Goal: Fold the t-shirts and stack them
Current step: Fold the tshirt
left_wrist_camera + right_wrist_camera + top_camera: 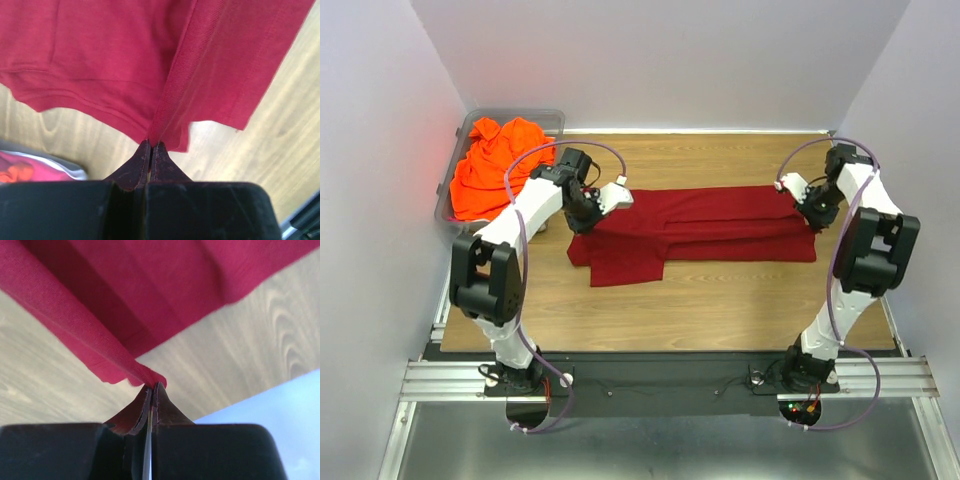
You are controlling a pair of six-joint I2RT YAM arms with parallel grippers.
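Observation:
A dark crimson t-shirt (705,232) lies stretched across the middle of the table, partly folded lengthwise, with a sleeve flap at its lower left. My left gripper (582,212) is shut on its left edge; in the left wrist view the red cloth (125,60) runs into the pinched tips of the left gripper (151,144). At the shirt's right end my right gripper (810,212) is shut on a bunched fold (95,335), which the right gripper (152,386) pinches at its tips. An orange t-shirt (492,168) is heaped in the bin at far left.
The clear grey plastic bin (552,119) stands in the table's far left corner against the wall. In the left wrist view a bit of magenta fabric (27,167) shows behind a grey rim at lower left. White walls enclose the table on three sides.

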